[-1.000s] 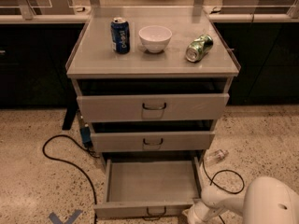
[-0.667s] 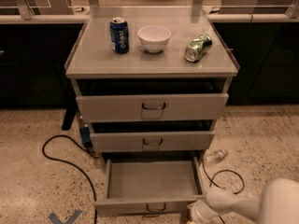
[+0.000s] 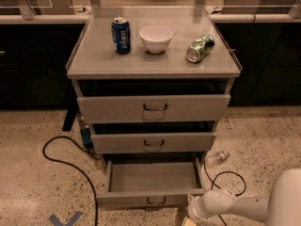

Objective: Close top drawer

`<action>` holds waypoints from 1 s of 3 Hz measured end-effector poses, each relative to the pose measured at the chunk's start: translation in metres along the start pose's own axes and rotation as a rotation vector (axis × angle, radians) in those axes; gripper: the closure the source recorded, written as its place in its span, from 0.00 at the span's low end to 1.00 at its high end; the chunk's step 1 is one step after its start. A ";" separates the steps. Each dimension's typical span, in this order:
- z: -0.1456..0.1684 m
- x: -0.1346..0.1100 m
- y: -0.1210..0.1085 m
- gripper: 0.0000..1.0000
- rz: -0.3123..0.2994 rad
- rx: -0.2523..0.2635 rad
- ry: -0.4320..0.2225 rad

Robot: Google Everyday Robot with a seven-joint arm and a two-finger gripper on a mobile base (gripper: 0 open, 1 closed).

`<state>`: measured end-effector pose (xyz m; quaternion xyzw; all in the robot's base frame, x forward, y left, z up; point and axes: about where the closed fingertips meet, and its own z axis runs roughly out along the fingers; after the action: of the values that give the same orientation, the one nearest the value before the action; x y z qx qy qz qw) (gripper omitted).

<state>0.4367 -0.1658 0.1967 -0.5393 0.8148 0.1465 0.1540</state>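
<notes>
Claw [image 3: 190,218] low, just beside bottom drawer [image 3: 127,199] front's right corner | grip: open | drawer pulled out

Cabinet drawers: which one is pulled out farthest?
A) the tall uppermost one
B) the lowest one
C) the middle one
B: the bottom drawer, lowest of the three, shows its whole long tray; the tool sits low beside its front's right corner.

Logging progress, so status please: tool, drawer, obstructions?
Tool low at bottom drawer front right corner. Drawer pulled well out. Floor cable right of it, not blocking.
</notes>
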 end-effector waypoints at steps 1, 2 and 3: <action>0.000 0.000 0.000 0.00 0.000 0.000 0.000; 0.006 -0.007 -0.025 0.00 0.003 0.048 -0.030; -0.005 -0.041 -0.074 0.00 -0.024 0.144 -0.112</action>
<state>0.5199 -0.1614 0.2125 -0.5275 0.8069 0.1155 0.2395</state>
